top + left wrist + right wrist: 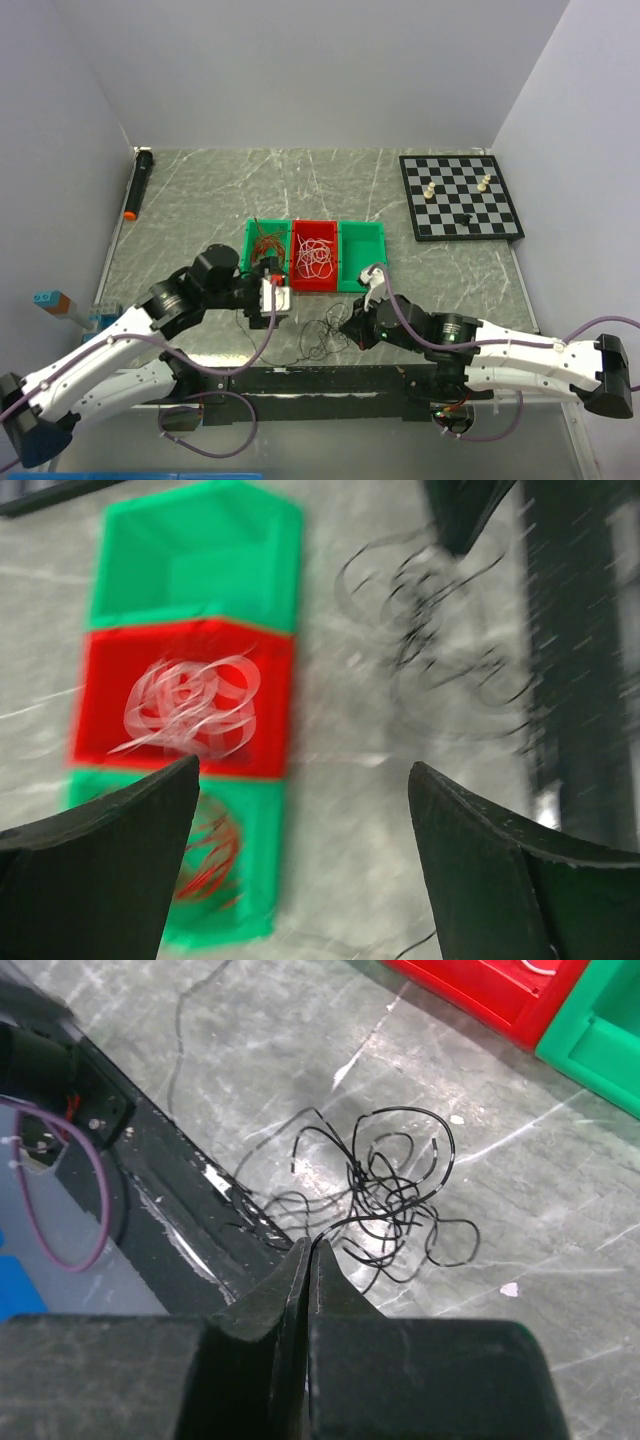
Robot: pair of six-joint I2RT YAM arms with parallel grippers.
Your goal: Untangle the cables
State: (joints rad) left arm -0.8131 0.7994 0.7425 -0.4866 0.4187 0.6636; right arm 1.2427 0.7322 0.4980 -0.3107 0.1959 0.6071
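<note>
The centre of the top view is blocked by a row of three bins (362, 258), set touching side by side. The left green one is occupied by red-brown cables (266, 243) and the red one by white cables (316, 256). Just below them, black cables (320, 342) are spread loose on the table (200, 200). They are flanked by the left gripper (305, 765), its fingers held wide apart, and the right gripper (310, 1245), closed on a strand. Open tabletop is left above the bins, bounded by a chessboard (460, 195) at upper right and a black cylinder (138, 183) at upper left. A dark strip (330, 380) is laid along the lower table edge.
</note>
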